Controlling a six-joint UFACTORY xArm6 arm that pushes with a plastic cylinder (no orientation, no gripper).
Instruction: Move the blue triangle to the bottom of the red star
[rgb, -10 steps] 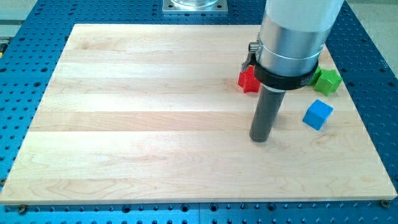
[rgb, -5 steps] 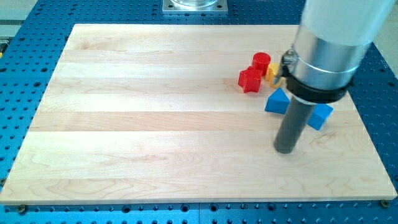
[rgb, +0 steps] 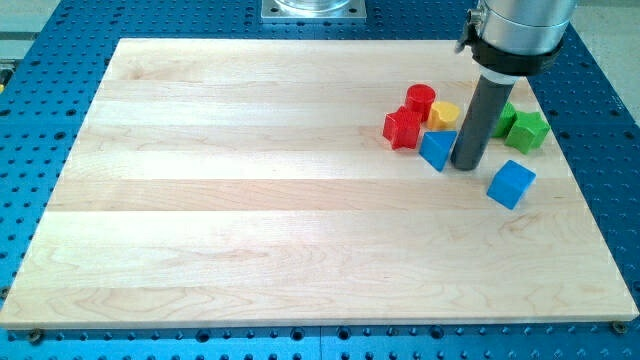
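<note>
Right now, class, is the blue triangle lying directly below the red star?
No. The blue triangle sits at the red star's right, lower corner, with my tip against the triangle's right side.

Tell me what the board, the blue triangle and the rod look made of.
Board: pale wood, matte, with visible grain and plank seams. Blue triangle: probably painted wood or plastic, uniform colour with a soft sheen; I cannot tell which. Rod: dark, smooth, likely plastic or coated metal; my tip rests against the triangle's right side.

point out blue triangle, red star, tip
blue triangle (rgb: 436, 150), camera view, front face
red star (rgb: 402, 128), camera view, top face
my tip (rgb: 465, 166), camera view, rod's lower end, right of the triangle
</note>
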